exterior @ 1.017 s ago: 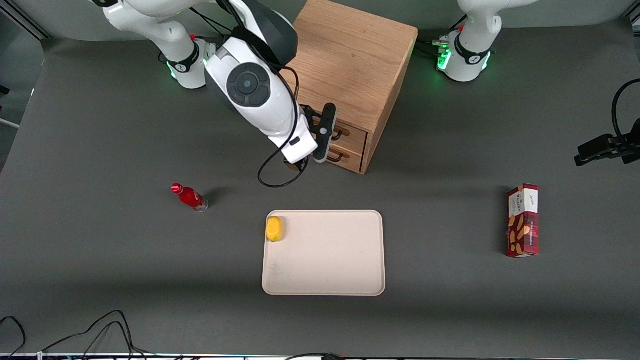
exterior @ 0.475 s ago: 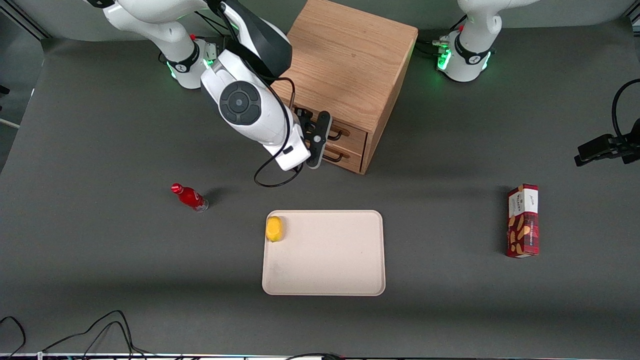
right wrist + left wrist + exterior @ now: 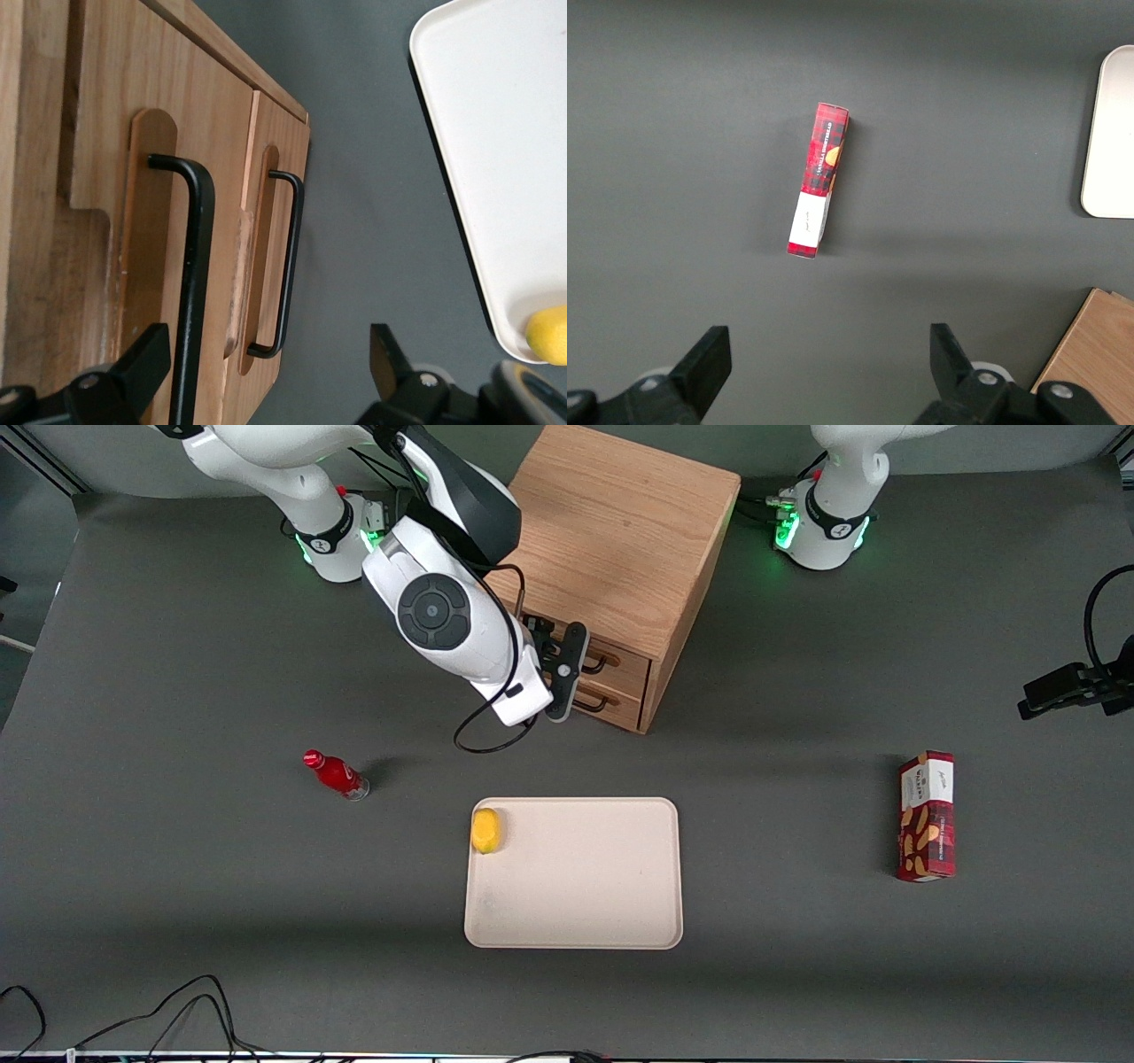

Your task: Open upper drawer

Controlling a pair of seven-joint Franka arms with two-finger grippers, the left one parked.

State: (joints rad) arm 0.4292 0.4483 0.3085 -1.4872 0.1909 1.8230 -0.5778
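The right arm's black two-finger gripper (image 3: 576,669) hangs right in front of the oak wooden cabinet (image 3: 620,540), level with its two drawer fronts. In the wrist view the fingers (image 3: 142,363) stand spread wide with nothing between them, and the black wire bar handle (image 3: 193,292) of the upper drawer (image 3: 115,221) runs down toward the gap, closer to one finger than the other. No contact that I can see, the pads are apart from the bar.

The upper drawer itself sits flush in the cabinet face, fully closed, right above the matching lower drawer (image 3: 275,248) with its own thin black handle (image 3: 288,266). From the front both drawers (image 3: 620,660) look shut.

So the score: the approach looks about done and the gripper is lined up with the upper handle, by my read. Everything that counts is left: close on the bar, then pull the drawer straight out.

Elsewhere, a beige rectangular plastic tray (image 3: 576,903) lies nearer the front camera with a small yellow lemon-like fruit (image 3: 485,831) in one corner. A small red bottle (image 3: 337,774) lies toward the working arm's end of the table, and a red patterned snack box (image 3: 927,815) toward the parked arm's end.
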